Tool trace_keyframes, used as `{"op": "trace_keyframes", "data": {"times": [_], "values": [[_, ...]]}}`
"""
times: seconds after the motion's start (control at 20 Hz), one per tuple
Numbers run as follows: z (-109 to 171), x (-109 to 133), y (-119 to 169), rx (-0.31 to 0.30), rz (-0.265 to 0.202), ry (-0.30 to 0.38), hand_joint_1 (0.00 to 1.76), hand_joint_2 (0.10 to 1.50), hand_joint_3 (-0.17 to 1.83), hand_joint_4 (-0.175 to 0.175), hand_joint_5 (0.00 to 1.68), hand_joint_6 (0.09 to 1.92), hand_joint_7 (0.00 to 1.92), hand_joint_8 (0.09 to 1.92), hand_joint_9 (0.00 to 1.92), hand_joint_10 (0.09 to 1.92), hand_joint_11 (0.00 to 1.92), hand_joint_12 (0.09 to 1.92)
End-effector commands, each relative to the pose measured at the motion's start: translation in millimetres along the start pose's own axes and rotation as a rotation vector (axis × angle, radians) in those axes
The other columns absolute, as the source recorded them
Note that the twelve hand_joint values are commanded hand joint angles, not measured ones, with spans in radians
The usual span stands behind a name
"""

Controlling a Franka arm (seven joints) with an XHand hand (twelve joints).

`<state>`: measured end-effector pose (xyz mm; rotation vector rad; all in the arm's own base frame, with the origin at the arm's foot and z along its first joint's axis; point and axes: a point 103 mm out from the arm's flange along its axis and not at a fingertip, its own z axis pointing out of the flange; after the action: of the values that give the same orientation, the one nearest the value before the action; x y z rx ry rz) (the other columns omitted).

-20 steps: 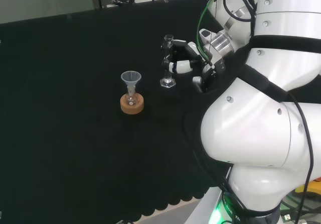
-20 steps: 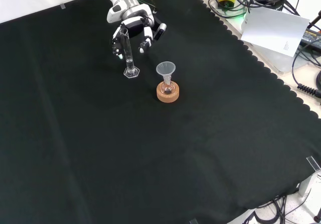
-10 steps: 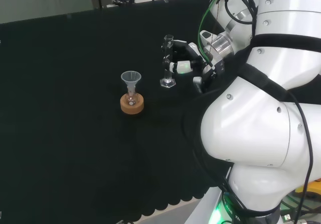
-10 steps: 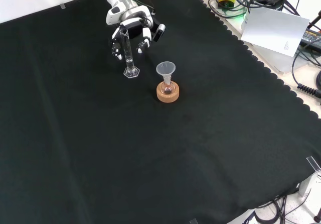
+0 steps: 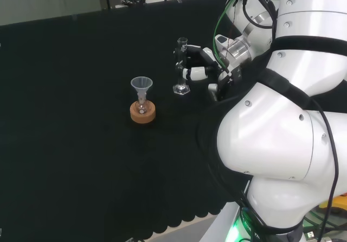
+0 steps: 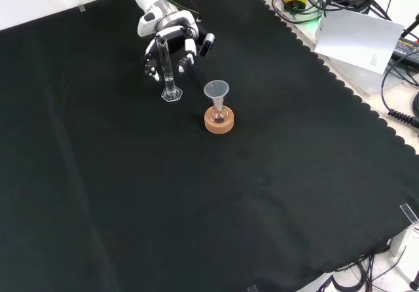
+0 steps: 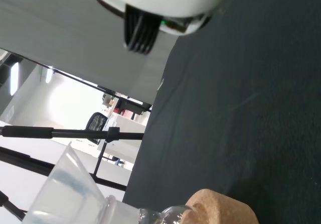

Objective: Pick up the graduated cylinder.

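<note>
The graduated cylinder (image 6: pixel 167 70) stood upright on its hexagonal foot on the black cloth (image 6: pixel 196 194), toward the upper left of the front view, with the hand (image 6: pixel 171 35) reaching down to it from the view's top. The fingers (image 6: pixel 186 56) were curled around the middle of the tube, some on either side of it, though whether they actually touched the glass could not be told. In the head view the graduated cylinder (image 5: pixel 181 68) rose just left of the hand (image 5: pixel 201 65), whose curled fingers reached toward it from the right, the foot resting on the cloth. Near the cylinder, to its lower right in the front view, a small flask carrying a clear funnel (image 6: pixel 217 92) sat in a cork ring (image 6: pixel 218 121), apart from the cylinder's foot. The wrist view showed the funnel (image 7: pixel 70 191) and the cork ring (image 7: pixel 220 211) close up against the cloth.
</note>
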<state>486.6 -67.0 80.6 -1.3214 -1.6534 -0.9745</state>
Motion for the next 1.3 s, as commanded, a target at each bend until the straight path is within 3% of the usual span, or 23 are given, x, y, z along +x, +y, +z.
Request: {"op": "trace_keyframes", "data": {"times": [0.05, 0.7, 1.3], "values": [[2.0, -1.2, 2.0, -0.004, 0.003, 0.009, 1.21, 0.63, 0.72, -0.007, 0.61, 0.72, 0.57, 0.62, 0.91, 0.39, 0.73, 1.11], [-1.0, -4.1, 0.4, -0.024, -0.009, 0.074, 1.21, 0.64, 0.71, -0.002, 0.64, 0.75, 0.61, 0.63, 0.95, 0.4, 0.76, 1.09], [-0.1, -5.3, 1.6, -0.009, 0.0, 0.074, 1.21, 0.64, 0.71, 0.007, 0.69, 0.74, 0.66, 0.61, 0.99, 0.37, 0.79, 1.06]]}}
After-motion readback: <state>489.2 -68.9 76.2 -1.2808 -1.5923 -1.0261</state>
